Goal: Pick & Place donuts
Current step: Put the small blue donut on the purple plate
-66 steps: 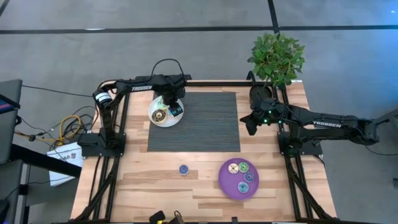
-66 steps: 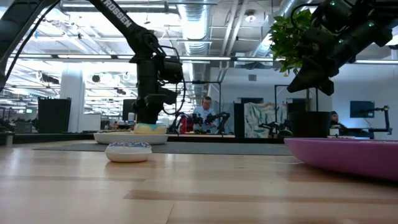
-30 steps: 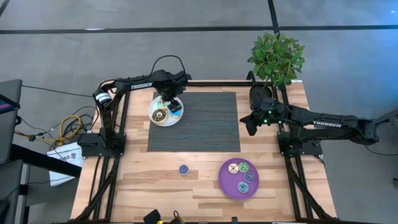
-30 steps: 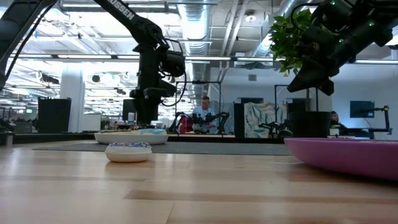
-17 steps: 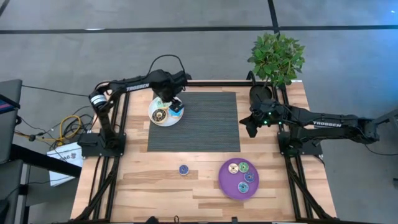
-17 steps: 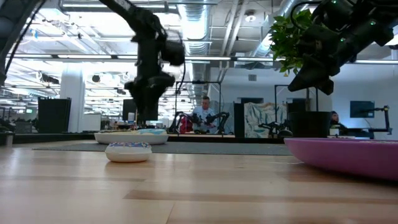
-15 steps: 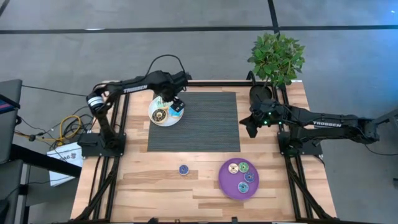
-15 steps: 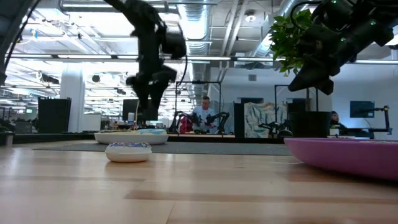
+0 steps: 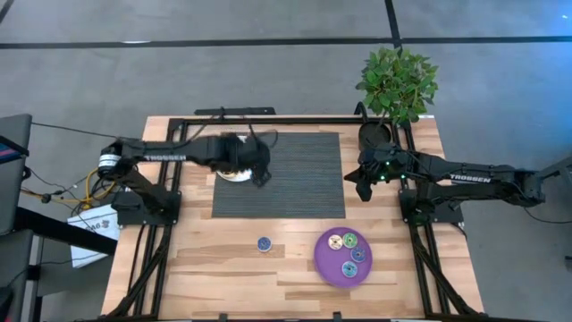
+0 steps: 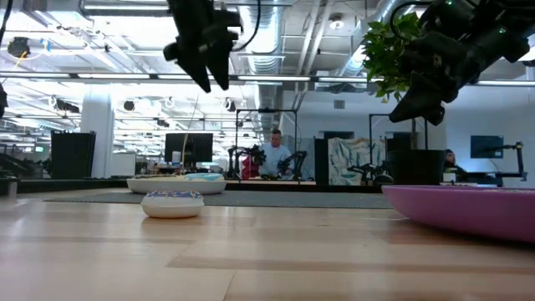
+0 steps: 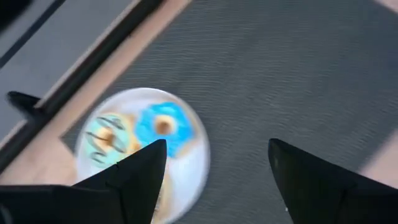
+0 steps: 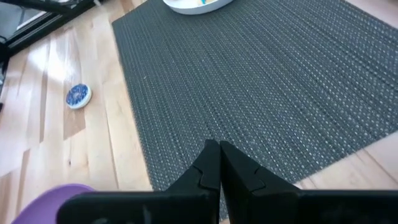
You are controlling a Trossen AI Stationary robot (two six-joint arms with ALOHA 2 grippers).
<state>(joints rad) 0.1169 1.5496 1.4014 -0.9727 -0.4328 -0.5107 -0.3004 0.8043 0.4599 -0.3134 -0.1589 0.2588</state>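
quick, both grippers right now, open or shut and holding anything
Left gripper: open, empty, raised above the white plate.
Right gripper: shut, empty, over the bare wood just right of the grey mat.

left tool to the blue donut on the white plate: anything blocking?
Nothing visible. The left tool hangs open above the white plate, and the left wrist view shows the blue donut uncovered beside a teal one. The grey mat toward the purple plate is bare. The right tool waits shut beside the mat's right edge.
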